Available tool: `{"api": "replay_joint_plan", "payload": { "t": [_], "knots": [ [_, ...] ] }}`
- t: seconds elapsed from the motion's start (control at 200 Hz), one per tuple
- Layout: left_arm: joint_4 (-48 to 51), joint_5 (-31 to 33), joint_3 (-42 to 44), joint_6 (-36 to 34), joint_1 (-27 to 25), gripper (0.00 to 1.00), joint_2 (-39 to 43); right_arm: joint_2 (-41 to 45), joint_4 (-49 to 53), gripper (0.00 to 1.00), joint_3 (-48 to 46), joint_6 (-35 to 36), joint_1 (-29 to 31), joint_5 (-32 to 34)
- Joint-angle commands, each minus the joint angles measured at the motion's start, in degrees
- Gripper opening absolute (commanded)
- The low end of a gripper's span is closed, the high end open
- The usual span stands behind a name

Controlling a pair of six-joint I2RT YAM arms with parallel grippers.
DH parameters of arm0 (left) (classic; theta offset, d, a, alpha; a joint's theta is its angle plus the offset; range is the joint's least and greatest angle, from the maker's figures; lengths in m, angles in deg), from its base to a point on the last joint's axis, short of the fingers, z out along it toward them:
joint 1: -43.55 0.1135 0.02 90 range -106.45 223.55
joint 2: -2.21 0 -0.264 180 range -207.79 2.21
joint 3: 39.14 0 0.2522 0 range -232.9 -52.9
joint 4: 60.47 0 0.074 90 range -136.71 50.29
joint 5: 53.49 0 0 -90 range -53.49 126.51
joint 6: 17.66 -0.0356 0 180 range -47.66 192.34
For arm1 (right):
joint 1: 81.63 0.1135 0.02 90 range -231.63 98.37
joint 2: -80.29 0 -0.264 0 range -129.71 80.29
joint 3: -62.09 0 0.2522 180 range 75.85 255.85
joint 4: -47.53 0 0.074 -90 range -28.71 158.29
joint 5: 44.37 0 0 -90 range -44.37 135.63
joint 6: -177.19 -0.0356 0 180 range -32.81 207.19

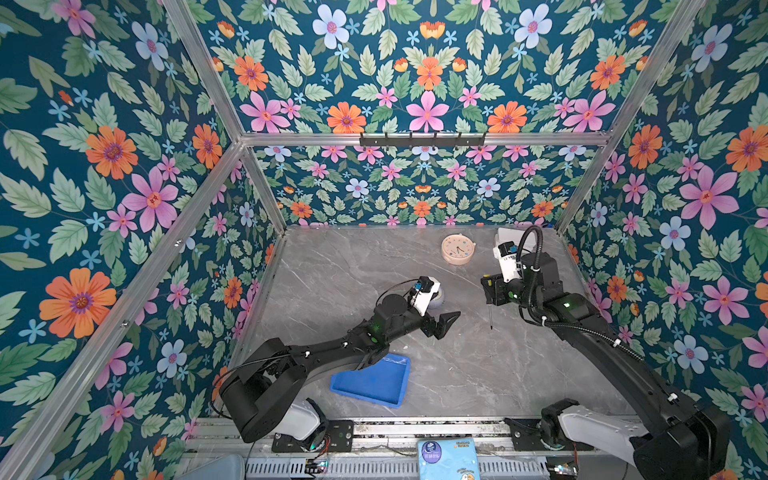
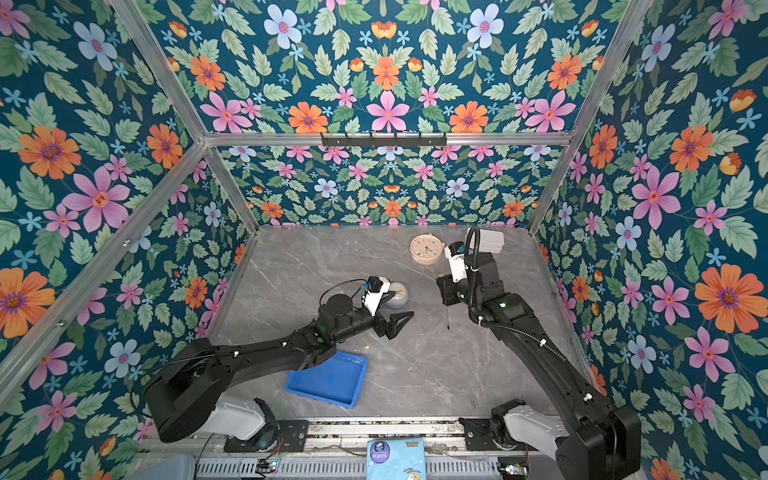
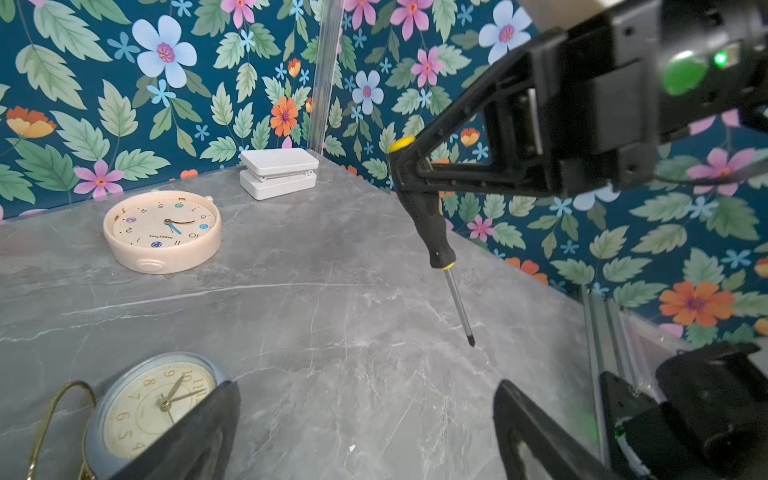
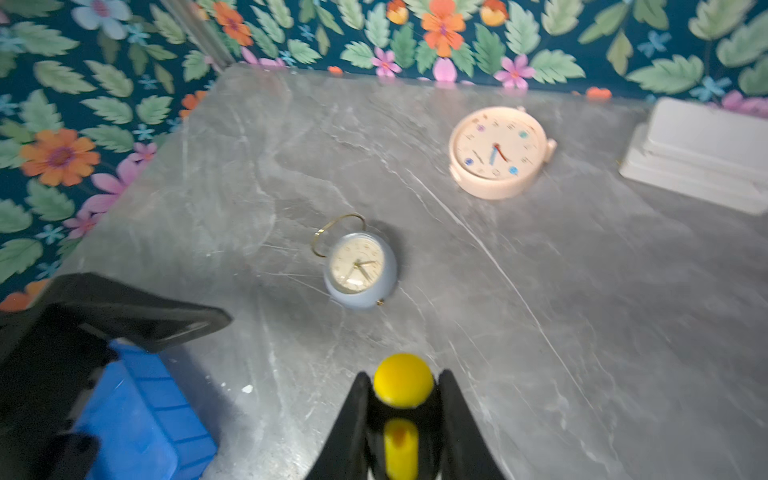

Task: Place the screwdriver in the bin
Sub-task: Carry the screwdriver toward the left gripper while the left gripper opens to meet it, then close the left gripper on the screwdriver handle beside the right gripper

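Screwdriver [image 3: 432,228] is hanging tip-down over the right side of the table [image 1: 457,374], pinched at its handle top by the right gripper [image 4: 403,382]; so short a hold is probably risking a swivel or drop before reaching the bin [image 1: 374,386] at the front edge, past the wide-open left gripper [image 1: 442,326]

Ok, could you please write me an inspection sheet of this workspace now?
Surface: grey marble-look tabletop, a few white specks.
Job's things: screwdriver held by its handle, shaft pointing down; bin partly under left arm, visible part empty.
Clutter: pink clock, blue-grey alarm clock, white lidded box.
Grippers: right gripper shut on screwdriver; left gripper open, holding nothing.
Cables: black conduit along right arm; thin cable loop at left wrist.
Surroundings: floral walls, aluminium frame.
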Motion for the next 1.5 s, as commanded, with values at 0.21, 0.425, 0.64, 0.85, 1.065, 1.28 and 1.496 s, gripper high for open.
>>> {"api": "replay_joint_plan", "payload": {
  "t": [0.21, 0.425, 0.64, 0.85, 1.065, 1.28, 1.496],
  "knots": [
    [-15.07, -4.15, -0.11, 9.96, 0.49, 0.88, -2.51, -0.79, -5.93, 0.00, 4.48, 5.19, 6.76, -7.60],
    [-17.37, -6.23, -1.07, 11.09, 0.77, 0.79, -3.89, -2.33, -6.81, 0.00, 5.79, 7.02, 9.97, -8.67],
    [-20.31, -7.83, -0.87, 12.78, 1.81, 0.62, -4.72, -3.21, -7.88, 0.00, 6.29, 6.80, 11.42, -9.07],
    [-20.45, -7.75, -0.13, 12.96, 1.94, 0.31, -4.20, -3.73, -7.93, 0.00, 6.41, 6.84, 11.59, -8.90],
    [-20.50, -7.80, -0.12, 12.97, 2.18, 0.17, -4.26, -4.16, -7.86, 0.00, 6.42, 6.74, 11.88, -8.91],
    [-21.38, -8.33, -0.62, 13.05, 2.27, 0.00, -5.46, -3.91, -7.30, 0.00, 6.69, 6.93, 11.93, -9.31],
    [-21.39, -7.73, -0.50, 13.14, 2.42, 0.00, -5.22, -3.81, -7.27, 0.02, 6.94, 7.14, 11.97, -9.96]
  ]
}}
